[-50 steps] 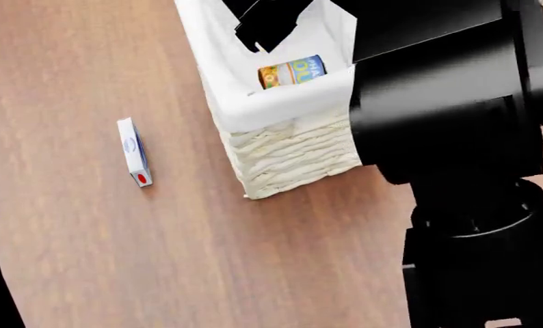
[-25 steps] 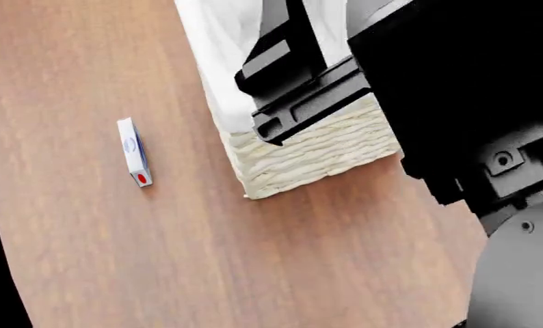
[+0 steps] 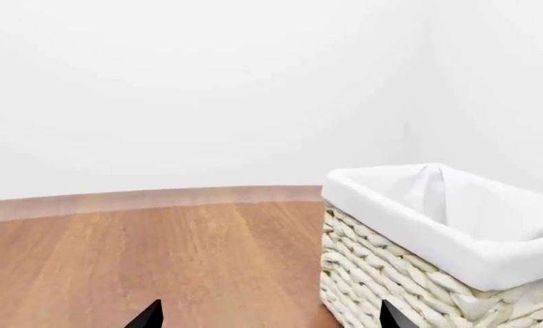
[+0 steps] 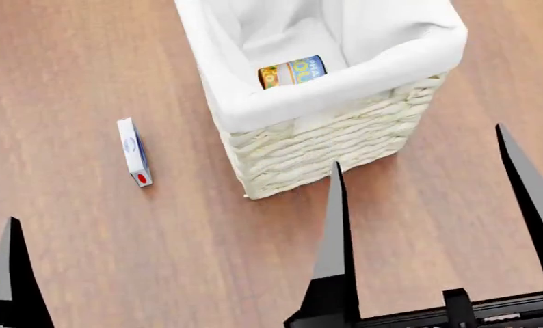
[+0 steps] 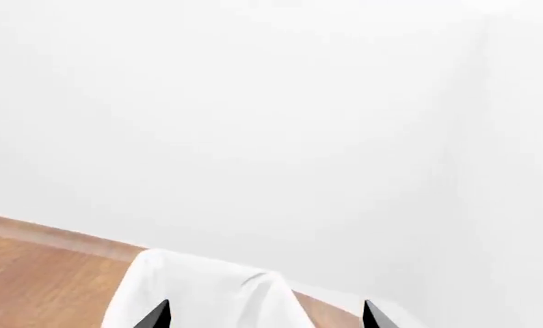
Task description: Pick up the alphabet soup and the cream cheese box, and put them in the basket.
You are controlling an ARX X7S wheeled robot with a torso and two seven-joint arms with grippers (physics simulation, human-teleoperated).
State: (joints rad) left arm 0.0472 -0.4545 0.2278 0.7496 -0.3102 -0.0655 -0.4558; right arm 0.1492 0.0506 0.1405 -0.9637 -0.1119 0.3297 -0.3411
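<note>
Now right hand (image 4: pixel 435 171) released, empty, alphabet soup (image 4: pixel 293 72) beyond it inside basket (image 4: pixel 317 147). Left hand (image 3: pixel 267 316) also spread empty, cream cheese box (image 4: pixel 134 152) ahead on table (image 4: pixel 89 260).

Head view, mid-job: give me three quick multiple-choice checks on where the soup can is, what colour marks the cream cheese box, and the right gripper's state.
1. Where is the alphabet soup?
A. On the floor by the box
B. Lying inside the basket
C. Held in a gripper

2. What colour is the mark at the near end of the cream cheese box?
A. Red
B. Green
C. Black

3. What is the state of the right gripper?
A. Shut on the can
B. Shut on the box
C. Open and empty

Answers:
1 B, the can lies on its side against the white liner.
2 A, a red spot shows at the box's end nearer the robot, below the blue oval.
3 C, its two fingers stand wide apart with only bare wood floor between them.
</note>
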